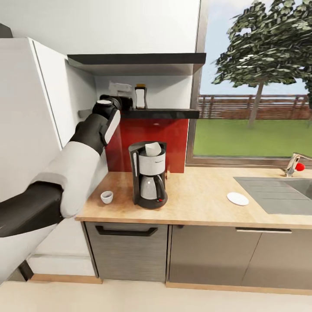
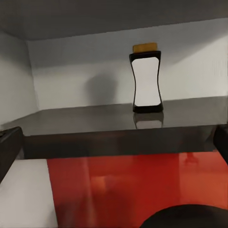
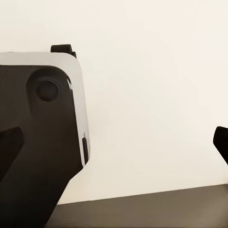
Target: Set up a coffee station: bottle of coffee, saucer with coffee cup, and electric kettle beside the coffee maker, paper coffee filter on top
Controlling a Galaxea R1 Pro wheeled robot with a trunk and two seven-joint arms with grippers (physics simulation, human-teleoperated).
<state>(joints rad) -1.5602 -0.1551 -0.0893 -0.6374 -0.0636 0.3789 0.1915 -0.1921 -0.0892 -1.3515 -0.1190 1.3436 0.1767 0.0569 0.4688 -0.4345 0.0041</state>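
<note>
Facing shelf edge (image 2: pixel 118 142), coffee bottle (image 2: pixel 147 78) beyond.

The coffee bottle (image 2: pixel 147 81) is black with a white label and yellow cap, above a red backsplash (image 1: pixel 173 138), above a pale wood surface (image 1: pixel 203 199).

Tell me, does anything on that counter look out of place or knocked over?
Nothing is spilled or tipped. The only oddity: the cup sits bare on the counter left of the coffee maker, while its saucer lies far off near the sink. The bottle stands upright on the shelf.
</note>
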